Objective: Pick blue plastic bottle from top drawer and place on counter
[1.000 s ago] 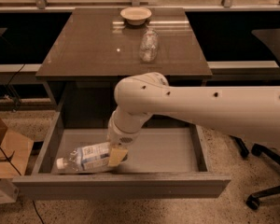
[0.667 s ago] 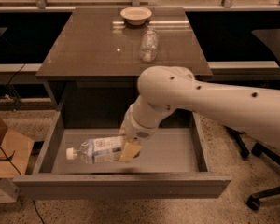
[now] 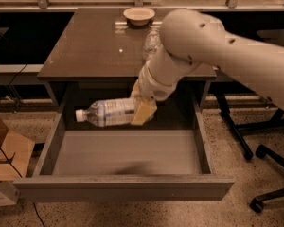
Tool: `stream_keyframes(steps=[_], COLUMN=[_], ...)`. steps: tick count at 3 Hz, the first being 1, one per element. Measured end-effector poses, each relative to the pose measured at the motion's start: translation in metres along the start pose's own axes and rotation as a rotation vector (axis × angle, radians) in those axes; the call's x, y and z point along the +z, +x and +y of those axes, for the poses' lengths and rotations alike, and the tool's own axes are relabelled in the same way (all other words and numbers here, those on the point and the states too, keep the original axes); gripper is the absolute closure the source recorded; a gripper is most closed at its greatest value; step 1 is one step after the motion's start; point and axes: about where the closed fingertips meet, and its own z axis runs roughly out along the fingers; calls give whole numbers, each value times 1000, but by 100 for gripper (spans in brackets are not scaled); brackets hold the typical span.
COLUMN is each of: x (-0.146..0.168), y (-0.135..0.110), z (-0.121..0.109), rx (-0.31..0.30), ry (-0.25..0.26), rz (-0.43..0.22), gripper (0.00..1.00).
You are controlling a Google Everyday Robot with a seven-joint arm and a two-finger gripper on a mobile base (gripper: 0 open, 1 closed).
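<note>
The blue plastic bottle (image 3: 108, 113) hangs on its side in the air above the open top drawer (image 3: 128, 150), white cap pointing left. My gripper (image 3: 141, 107) is shut on the bottle's base end, at the right of the bottle, just below the front edge of the counter (image 3: 90, 46). The drawer floor is bare and grey beneath it. My white arm reaches in from the right and covers part of the counter's right side.
A shallow bowl (image 3: 138, 15) sits at the back of the counter. A clear capless vessel (image 3: 151, 42) stands partly hidden behind my arm. A cardboard box (image 3: 4, 155) stands on the floor at left, an office chair base (image 3: 270, 174) at right.
The bottle has been lifted off the drawer floor and carried up and to the right with my gripper. My arm has risen in front of the counter.
</note>
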Motion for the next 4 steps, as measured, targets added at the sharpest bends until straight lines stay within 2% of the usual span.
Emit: stream_keyframes(steps=[1,2,3,4], x=[-29,-33,-62,-46], y=[-21,-41,-62,-55], z=[-72,-119,-143,-148], rx=[-107,-164,-175,-93], ry=[27,38,114,149], rz=[46,66,32,1], gripper=[100,100,100,100])
